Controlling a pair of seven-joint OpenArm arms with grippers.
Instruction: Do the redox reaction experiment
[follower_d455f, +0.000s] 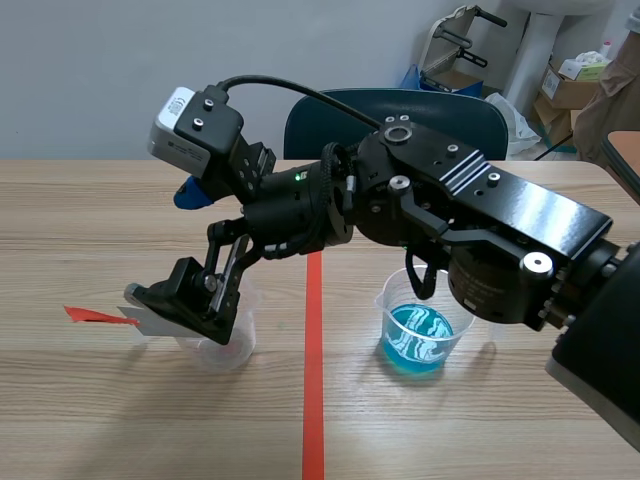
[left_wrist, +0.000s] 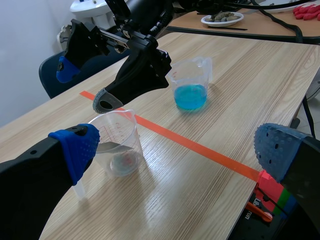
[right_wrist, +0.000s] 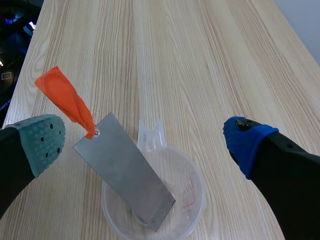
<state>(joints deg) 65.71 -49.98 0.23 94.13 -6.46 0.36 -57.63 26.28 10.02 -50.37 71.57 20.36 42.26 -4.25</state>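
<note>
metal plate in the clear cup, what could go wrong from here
1. The metal plate leans tilted on the rim of the clear cup, with its orange tag hanging outside. It could slide, or tip the cup over.
2. The right gripper hangs open just above that cup; a move down or sideways might knock it.
3. The right arm passes close over the cup of blue liquid; a low swing back could spill it.
</note>
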